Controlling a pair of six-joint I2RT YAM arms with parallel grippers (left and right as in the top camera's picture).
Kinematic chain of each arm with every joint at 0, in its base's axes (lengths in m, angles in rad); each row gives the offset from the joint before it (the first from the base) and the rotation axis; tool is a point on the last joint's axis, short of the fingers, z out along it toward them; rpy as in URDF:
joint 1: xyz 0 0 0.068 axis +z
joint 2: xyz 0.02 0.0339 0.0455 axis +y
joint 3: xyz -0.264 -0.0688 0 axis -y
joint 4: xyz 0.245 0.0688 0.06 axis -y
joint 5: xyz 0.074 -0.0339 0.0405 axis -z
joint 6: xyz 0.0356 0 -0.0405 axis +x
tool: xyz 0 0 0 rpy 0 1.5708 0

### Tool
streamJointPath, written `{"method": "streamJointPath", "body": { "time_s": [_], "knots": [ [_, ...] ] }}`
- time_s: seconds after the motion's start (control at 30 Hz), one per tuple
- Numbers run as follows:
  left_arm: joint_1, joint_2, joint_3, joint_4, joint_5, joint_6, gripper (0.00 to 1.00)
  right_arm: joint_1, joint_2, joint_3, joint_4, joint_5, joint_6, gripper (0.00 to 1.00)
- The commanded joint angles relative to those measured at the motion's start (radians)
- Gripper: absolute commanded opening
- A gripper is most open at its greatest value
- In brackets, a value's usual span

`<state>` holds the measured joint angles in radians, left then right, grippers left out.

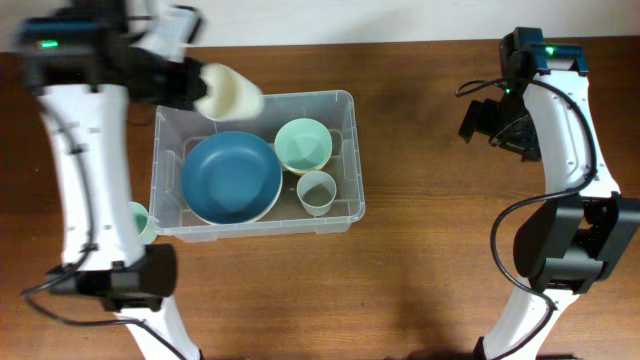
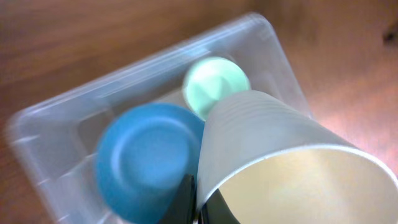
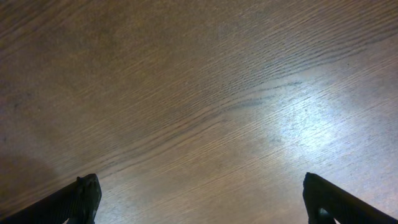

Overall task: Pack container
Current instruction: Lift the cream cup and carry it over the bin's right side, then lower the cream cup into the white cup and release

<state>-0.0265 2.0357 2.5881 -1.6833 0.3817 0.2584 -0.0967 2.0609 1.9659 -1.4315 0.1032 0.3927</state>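
Clear plastic container (image 1: pixel 258 226), rectangular with a rounded rim, upright and open-topped on the wooden table (image 1: pixel 420 290), left of centre, long side running left to right. Holds a blue bowl (image 1: pixel 231 177) filling the left part, a pale green bowl (image 1: pixel 303 145) toward the far right corner, and a small grey cup (image 1: pixel 316 192) just in front of that (all mouths up). Blurred in the left wrist view.

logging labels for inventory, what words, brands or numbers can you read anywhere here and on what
No text, brand, number or sign can be read in any view.
The container, blue bowl, green bowl, grey cup and cream cup show no print.
The table shows only wood grain.
The left wrist view is blurred, so fine print there could not be told.
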Motion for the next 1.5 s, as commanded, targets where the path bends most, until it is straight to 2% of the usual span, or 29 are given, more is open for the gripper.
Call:
{"method": "streamJointPath", "body": {
  "time_s": [0.0,0.1,0.23,0.33,0.57,1.47],
  "knots": [
    [-0.14,0.018,-0.095,0.01,-0.074,0.058,0.01,-0.002,-0.005,0.002,0.0,0.002,0.005,0.99],
    [-0.222,0.018,-0.189,0.041,-0.089,0.042,0.01,-0.002,-0.005,0.002,0.0,0.002,0.005,0.99],
    [-0.285,0.018,-0.307,0.084,-0.174,-0.081,0.01,-0.002,-0.005,0.002,0.0,0.002,0.005,0.99],
    [-0.305,0.018,-0.381,0.098,-0.224,-0.116,0.01,-0.002,-0.005,0.002,0.0,0.002,0.005,0.99],
    [-0.314,0.018,-0.472,0.134,-0.174,-0.114,0.01,-0.002,-0.005,0.002,0.0,0.002,0.005,0.99],
    [-0.346,0.031,-0.558,0.233,-0.136,-0.055,0.01,-0.002,-0.005,0.002,0.0,0.002,0.005,0.99]
  ]
}}
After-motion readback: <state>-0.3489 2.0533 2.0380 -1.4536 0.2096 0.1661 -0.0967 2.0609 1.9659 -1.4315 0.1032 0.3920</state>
